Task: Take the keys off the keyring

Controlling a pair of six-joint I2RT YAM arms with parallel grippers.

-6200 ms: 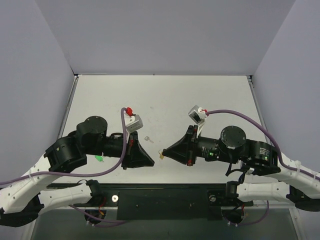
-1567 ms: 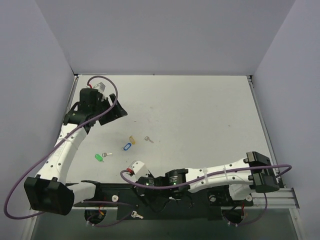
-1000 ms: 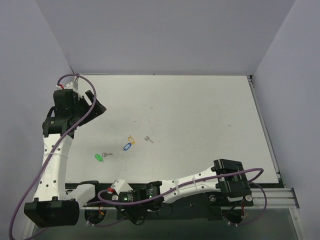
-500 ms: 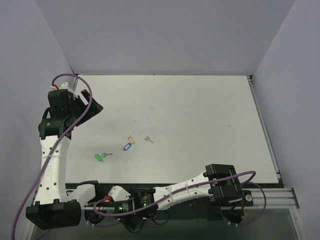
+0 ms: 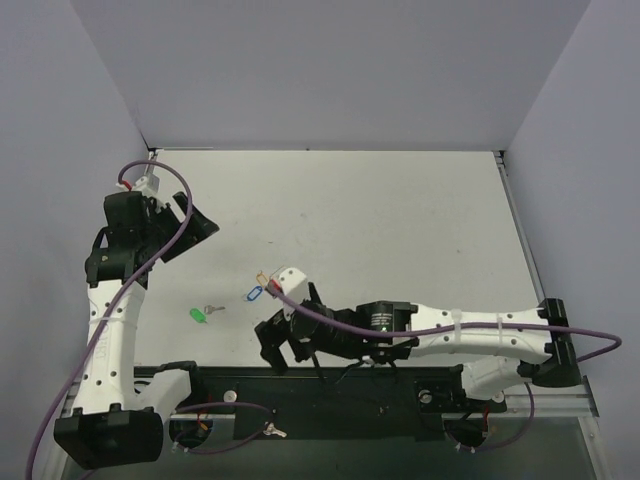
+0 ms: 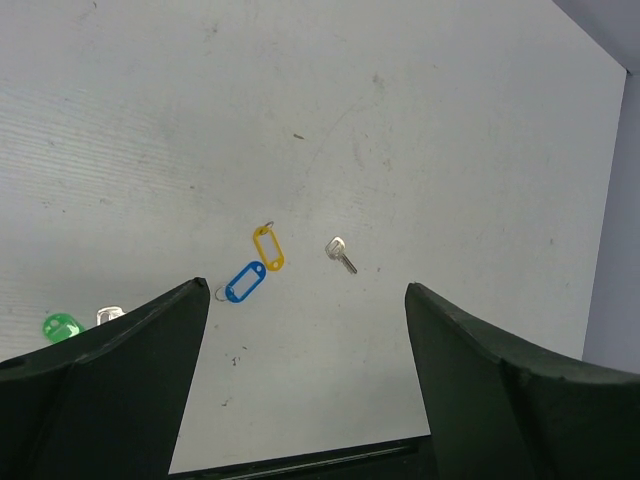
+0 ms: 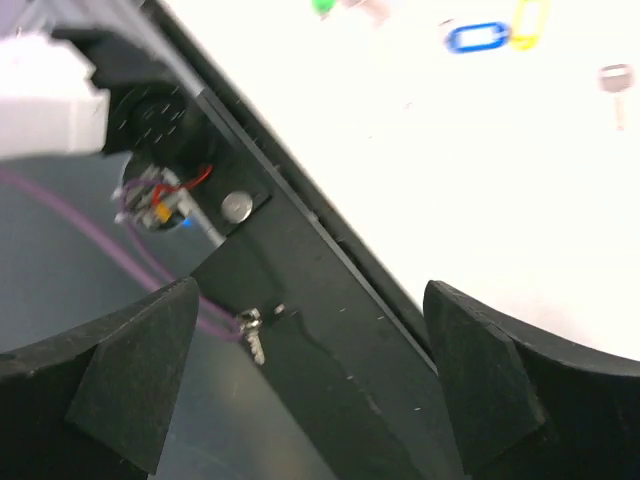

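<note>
The left claw [image 6: 302,292] and right claw [image 7: 310,290] are wide open, empty. Past the left claw lie a yellow oval plastic tag [image 6: 267,246] and a tiny silver metal key [image 6: 340,254], apart.

No legible text, label, brand or number anywhere.

White table [image 6: 450,120] (key tags [image 6: 268,247], loose key [image 6: 341,255])

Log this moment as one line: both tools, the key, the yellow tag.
left tool: open, empty | right tool: open, empty | key: lying loose, apart from yellow tag | status: key already off tag
</note>
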